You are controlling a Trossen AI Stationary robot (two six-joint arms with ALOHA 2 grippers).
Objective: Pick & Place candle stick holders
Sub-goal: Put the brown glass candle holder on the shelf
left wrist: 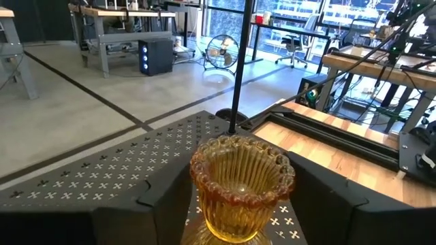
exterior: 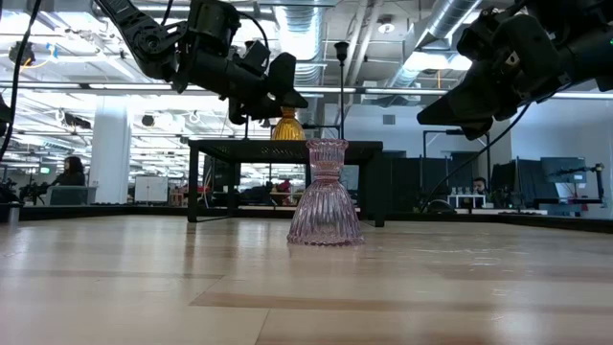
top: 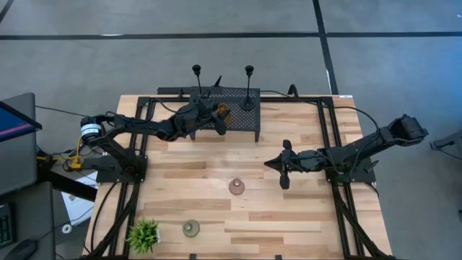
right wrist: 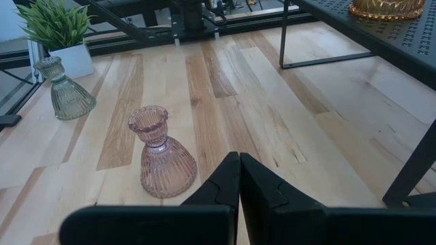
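Observation:
The amber holder (top: 222, 111) stands by its base on the black mesh stand (top: 242, 121). My left gripper (top: 215, 113) is open, one finger on either side of the holder (left wrist: 242, 184); I cannot tell whether they touch it. Two tall black stems (top: 196, 72) (top: 249, 72) stand on the stand's far part. The pink holder (top: 237, 188) and the grey-green holder (top: 190, 229) stand upright on the table. My right gripper (top: 267, 164) is shut and empty, above the table to the right of the pink holder (right wrist: 160, 163).
A small spiky green plant (top: 144, 235) in a white pot stands at the near left corner, next to the grey-green holder (right wrist: 66, 88). The stand's legs (right wrist: 409, 170) rise from the table near my right gripper. Bare wood lies between the stand and the pink holder.

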